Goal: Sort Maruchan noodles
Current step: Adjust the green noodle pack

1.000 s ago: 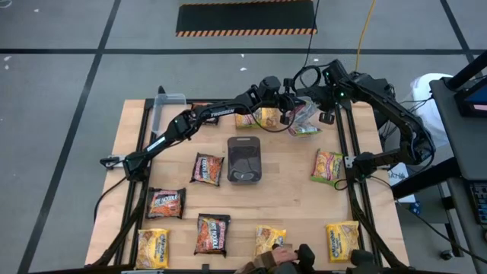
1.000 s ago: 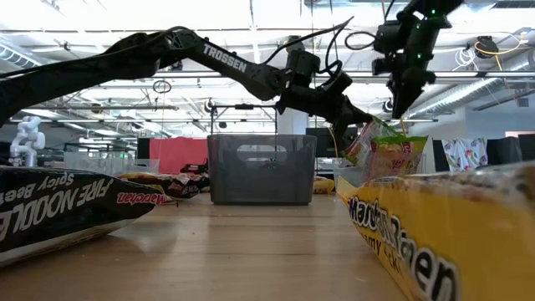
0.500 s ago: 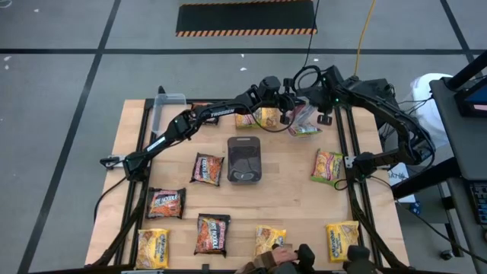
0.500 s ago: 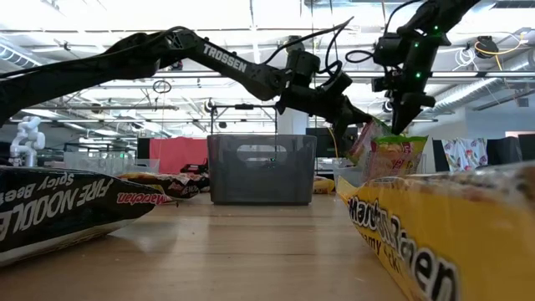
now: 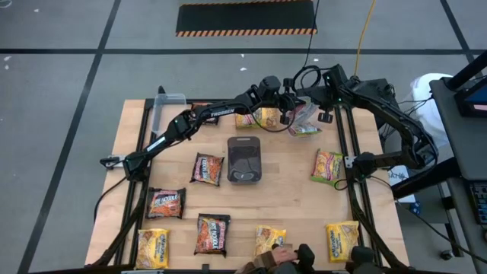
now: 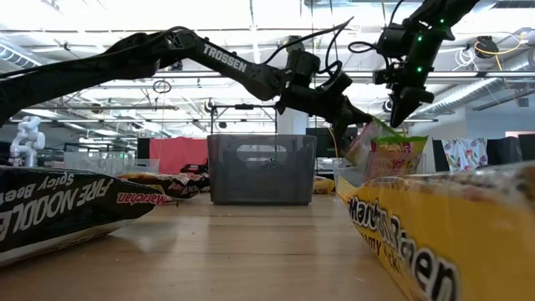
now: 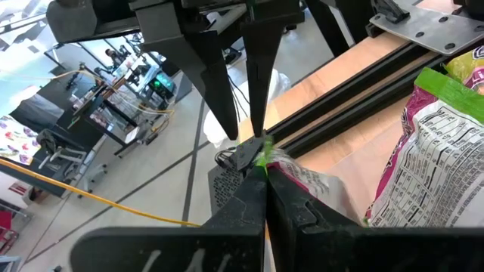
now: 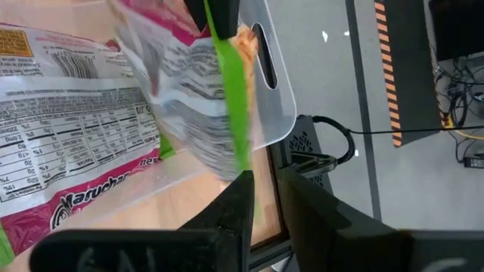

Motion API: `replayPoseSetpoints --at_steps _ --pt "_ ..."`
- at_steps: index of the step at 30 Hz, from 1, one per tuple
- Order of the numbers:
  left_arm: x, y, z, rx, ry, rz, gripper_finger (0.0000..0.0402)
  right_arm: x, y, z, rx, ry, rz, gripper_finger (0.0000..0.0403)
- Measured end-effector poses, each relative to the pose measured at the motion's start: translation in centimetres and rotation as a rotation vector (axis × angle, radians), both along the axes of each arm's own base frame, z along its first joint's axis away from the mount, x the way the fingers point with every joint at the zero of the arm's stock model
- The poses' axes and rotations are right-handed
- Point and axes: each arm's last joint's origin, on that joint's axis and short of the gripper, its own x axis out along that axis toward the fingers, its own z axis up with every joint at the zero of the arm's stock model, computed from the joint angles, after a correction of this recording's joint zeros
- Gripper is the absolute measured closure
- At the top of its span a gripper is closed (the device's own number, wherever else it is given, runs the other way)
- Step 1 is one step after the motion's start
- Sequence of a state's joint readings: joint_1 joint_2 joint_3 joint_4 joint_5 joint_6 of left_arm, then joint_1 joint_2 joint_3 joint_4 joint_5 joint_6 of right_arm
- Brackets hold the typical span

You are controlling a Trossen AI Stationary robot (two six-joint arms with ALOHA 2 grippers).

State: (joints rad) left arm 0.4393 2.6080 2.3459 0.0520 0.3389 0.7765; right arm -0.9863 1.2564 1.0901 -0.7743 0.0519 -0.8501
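At the table's far right, a pink Maruchan packet with green edges (image 6: 386,155) hangs tilted above the table. My left gripper (image 6: 361,124) has reached across and is shut on it. My right gripper (image 6: 395,122) points steeply down just above the packet's top. It is open by a narrow gap (image 8: 266,198), with the packet's green edge (image 8: 233,113) running up to its fingertips. A second pink packet (image 8: 68,113) lies below, in a clear tub (image 8: 266,83). My left gripper pinches the packet's green-edged upper corner (image 7: 265,151) between its two fingertips, coming nearly level from the table's left. The packet hangs tilted below and beyond the fingers, clear of the table. I cannot tell whether my right gripper touches the green edge.
A dark grey tray (image 5: 244,160) stands mid-table. Brown packets (image 5: 206,168), yellow packets (image 5: 342,240) and another pink one (image 5: 327,165) lie spread over the near half. Yellow packets (image 5: 255,118) sit at the far edge. A person's hand (image 5: 281,257) rests at the near edge.
My right gripper has tipped to point more steeply downward, and its fingertips have sunk a little toward the held packet's top edge. The packet has stayed where it was.
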Motion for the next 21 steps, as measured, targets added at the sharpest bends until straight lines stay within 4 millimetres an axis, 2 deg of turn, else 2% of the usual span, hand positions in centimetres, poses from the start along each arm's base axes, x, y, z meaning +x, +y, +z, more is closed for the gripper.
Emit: replayPoseSetpoints --at_steps 10,21 --pt "0.00 0.00 0.02 0.000 0.000 0.000 0.0401 -0.23 0.37 -0.27 0.052 0.016 -0.018 0.0375" --pt "0.00 0.00 0.02 0.001 0.000 0.000 0.0401 -0.08 0.42 -0.32 0.078 -0.016 0.016 0.0381"
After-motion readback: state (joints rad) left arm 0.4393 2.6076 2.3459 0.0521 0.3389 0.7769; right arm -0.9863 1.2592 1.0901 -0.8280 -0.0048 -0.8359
